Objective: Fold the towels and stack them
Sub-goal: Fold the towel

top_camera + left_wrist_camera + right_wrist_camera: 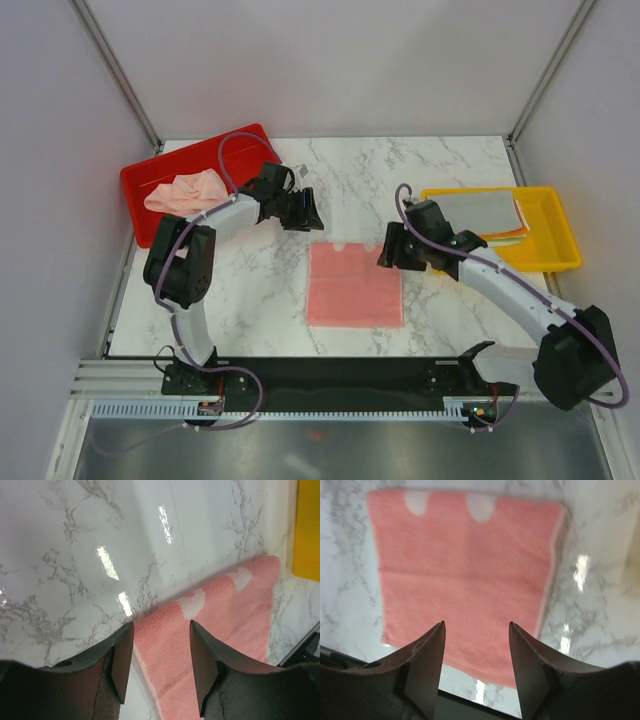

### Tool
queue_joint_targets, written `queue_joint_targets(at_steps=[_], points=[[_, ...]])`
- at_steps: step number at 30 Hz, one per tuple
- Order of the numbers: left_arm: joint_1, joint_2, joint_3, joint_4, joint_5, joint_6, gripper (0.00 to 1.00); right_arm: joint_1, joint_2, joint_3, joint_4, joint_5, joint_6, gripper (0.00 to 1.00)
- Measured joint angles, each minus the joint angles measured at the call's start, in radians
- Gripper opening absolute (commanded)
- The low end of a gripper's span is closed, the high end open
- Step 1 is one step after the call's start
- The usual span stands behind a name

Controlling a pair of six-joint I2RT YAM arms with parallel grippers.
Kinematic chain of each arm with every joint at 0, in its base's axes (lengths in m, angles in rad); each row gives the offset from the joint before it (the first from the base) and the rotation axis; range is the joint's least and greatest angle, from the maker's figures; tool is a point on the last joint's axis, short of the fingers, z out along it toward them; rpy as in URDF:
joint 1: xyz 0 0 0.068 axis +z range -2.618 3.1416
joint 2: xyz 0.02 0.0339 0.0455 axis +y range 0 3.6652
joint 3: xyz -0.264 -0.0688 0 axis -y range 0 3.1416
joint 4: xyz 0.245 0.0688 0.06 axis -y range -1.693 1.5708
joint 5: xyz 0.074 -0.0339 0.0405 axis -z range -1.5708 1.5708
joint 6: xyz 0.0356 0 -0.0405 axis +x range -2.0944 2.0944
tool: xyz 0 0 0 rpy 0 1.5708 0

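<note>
Mid-table lay the pink towel (355, 285), spread flat. Open and empty, left gripper (161, 630) and right gripper (476, 630) hung near its far corners. Looked soft, light, limp; probably best pinched at a corner or edge, not mid-panel.

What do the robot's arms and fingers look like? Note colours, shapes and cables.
The left arm and right arm have white links between bulky black joints. A purple cable loops along each. Their fingers are dark, matte wedges tapering towards the tips.
</note>
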Motion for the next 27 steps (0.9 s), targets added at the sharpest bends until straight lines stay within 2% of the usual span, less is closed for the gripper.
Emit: queue_joint_targets(at_steps=[7,14,21,25,27], points=[[0.004,0.067,0.019,-0.002,0.092,0.106,0.56,-0.238,0.375,0.329,0.023,-0.268,-0.33,0.63],[0.004,0.113,0.019,-0.018,0.141,0.171,0.56,-0.358,0.688,0.463,-0.083,-0.472,-0.591,0.66],[0.004,0.126,0.019,-0.02,0.206,0.224,0.55,-0.402,0.772,0.559,-0.201,-0.586,-0.757,0.61],[0.004,0.138,0.033,-0.043,0.238,0.257,0.54,-0.404,0.787,0.561,-0.232,-0.611,-0.806,0.5],[0.004,0.145,0.049,-0.068,0.245,0.274,0.54,-0.404,0.8,0.561,-0.244,-0.62,-0.817,0.49]])
